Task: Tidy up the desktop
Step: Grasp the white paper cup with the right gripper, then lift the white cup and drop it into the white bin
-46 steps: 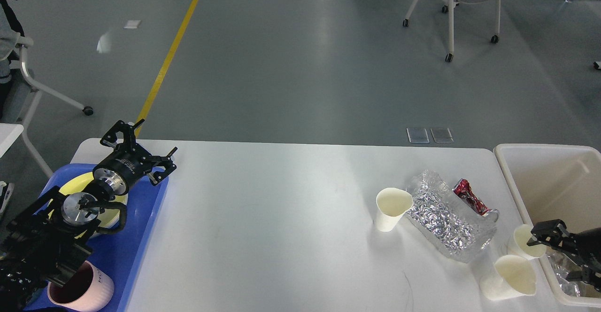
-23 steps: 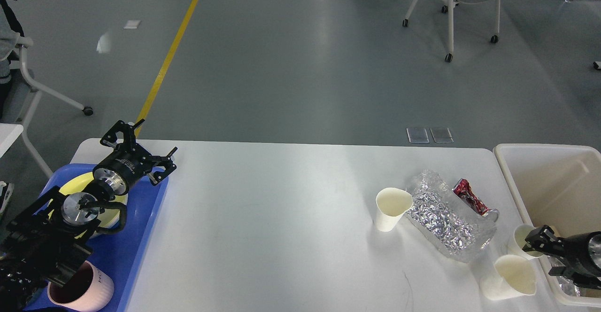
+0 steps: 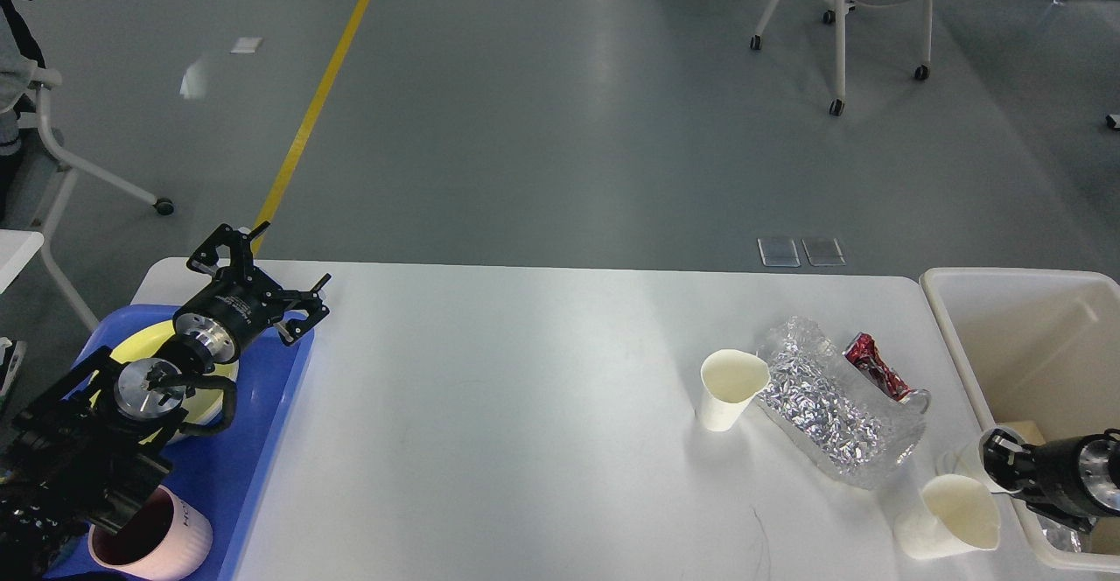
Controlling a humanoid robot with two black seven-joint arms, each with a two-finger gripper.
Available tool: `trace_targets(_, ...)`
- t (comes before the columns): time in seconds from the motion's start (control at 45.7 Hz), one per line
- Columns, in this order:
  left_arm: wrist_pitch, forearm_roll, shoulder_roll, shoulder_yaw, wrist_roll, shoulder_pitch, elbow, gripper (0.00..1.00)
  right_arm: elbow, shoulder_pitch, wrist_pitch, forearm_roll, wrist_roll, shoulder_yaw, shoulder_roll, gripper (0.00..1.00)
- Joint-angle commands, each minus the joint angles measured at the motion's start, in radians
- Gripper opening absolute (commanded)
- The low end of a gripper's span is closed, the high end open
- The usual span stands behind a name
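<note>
The white desktop (image 3: 525, 388) holds an upright paper cup (image 3: 731, 387), a crumpled silver foil bag (image 3: 831, 406) and a red wrapper (image 3: 875, 367). A second paper cup (image 3: 954, 515) stands near the front right. A third paper cup (image 3: 961, 461) is partly hidden by my right gripper (image 3: 997, 460), which sits right against it at the bin's edge. That gripper is dark and seen from the side, so its fingers cannot be told apart. My left gripper (image 3: 267, 266) is open and empty, over the far end of the blue tray (image 3: 254, 450).
A cream-white bin (image 3: 1024, 336) stands off the table's right end, with foil scraps in its near corner. The tray holds a yellow plate (image 3: 157, 338) and a pink mug (image 3: 162, 542), partly under my left arm. Chairs stand on the floor beyond the table.
My right gripper has dropped lower and closed its fingers, now covering more of the third paper cup by the bin. The left arm has not moved.
</note>
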Motion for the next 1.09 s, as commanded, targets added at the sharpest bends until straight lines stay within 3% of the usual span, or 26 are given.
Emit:
trace_targets(0.0, 0.000, 0.000, 0.000, 0.000, 0.000, 0.000, 0.000, 1.00, 0.000, 0.006, 0.000, -0.001, 0.000, 0.000, 0.000, 0.00)
trace_targets(0.372, 0.000, 0.000, 0.000, 0.000, 0.000, 0.000, 0.000, 1.00, 0.005, 0.022, 0.009, 0.001, 0.001, -0.002, -0.003, 0.00)
trace_targets(0.569, 0.000, 0.000, 0.000, 0.000, 0.000, 0.000, 0.000, 1.00, 0.009, 0.123, 0.043, -0.003, 0.000, -0.012, -0.017, 0.00)
trace_targets(0.897, 0.000, 0.000, 0.000, 0.000, 0.000, 0.000, 0.000, 1.00, 0.073, 0.577, 0.365, -0.114, -0.014, -0.021, -0.086, 0.00)
trace_targets(1.007, 0.000, 0.000, 0.000, 0.000, 0.002, 0.000, 0.000, 1.00, 0.194, 0.773, 0.451, -0.168, -0.041, -0.018, -0.083, 0.00)
trace_targets(1.072, 0.000, 0.000, 0.000, 0.000, 0.002, 0.000, 0.000, 1.00, 0.294, 0.885, 0.482, -0.185, -0.086, -0.015, -0.073, 0.00)
